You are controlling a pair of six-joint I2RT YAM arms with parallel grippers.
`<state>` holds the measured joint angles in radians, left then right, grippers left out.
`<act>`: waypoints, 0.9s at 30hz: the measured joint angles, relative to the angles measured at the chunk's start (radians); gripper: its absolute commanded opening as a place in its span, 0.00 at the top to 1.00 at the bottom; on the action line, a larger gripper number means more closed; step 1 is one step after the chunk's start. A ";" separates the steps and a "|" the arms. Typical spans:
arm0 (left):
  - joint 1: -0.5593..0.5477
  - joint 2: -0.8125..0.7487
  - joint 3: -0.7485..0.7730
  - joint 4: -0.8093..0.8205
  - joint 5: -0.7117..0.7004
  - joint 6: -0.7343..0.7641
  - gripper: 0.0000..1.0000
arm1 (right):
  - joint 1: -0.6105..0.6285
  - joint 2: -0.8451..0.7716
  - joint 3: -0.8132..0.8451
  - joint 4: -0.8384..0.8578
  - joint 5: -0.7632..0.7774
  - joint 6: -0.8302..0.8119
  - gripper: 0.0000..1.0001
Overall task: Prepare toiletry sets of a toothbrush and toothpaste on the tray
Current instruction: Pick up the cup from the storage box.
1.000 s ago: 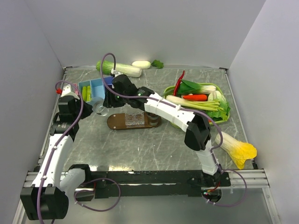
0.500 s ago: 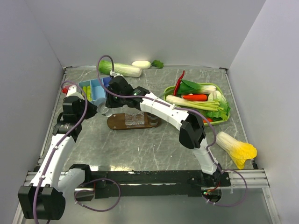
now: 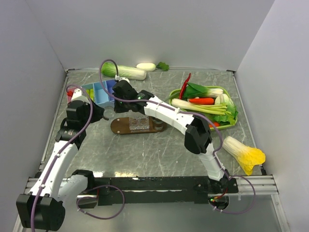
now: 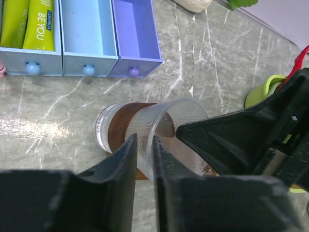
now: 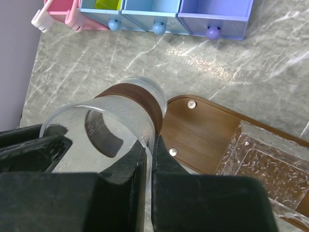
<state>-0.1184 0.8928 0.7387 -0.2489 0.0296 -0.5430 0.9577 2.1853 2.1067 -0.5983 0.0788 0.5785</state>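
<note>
A clear tumbler (image 3: 107, 113) with a brown band sits tilted just off the left end of the dark wooden tray (image 3: 137, 126). My left gripper (image 4: 145, 145) is just opening at the tumbler's rim (image 4: 159, 113). My right gripper (image 5: 150, 145) is shut on the opposite side of the same rim (image 5: 120, 104). The tray's left end (image 5: 203, 137) lies just beyond. Light-green toothpaste tubes (image 4: 26, 21) lie in the blue compartment box (image 3: 99, 92). No toothbrush shows clearly.
A clear square glass dish (image 5: 263, 166) sits mid-tray. A lime-green basket (image 3: 205, 104) of vegetables stands at the right. A cabbage (image 3: 123, 71) lies at the back wall and another (image 3: 246, 154) at the front right.
My left arm has moved right to the tumbler. My right gripper has stayed at the tumbler and moved down.
</note>
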 measured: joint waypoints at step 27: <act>-0.006 0.019 0.014 0.049 0.290 0.110 0.27 | -0.059 -0.153 -0.196 0.053 -0.298 -0.320 1.00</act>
<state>-0.1242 0.9123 0.7528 -0.1997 0.3191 -0.4332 0.8989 2.0327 1.9110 -0.5453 -0.2192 0.2588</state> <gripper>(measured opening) 0.721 0.069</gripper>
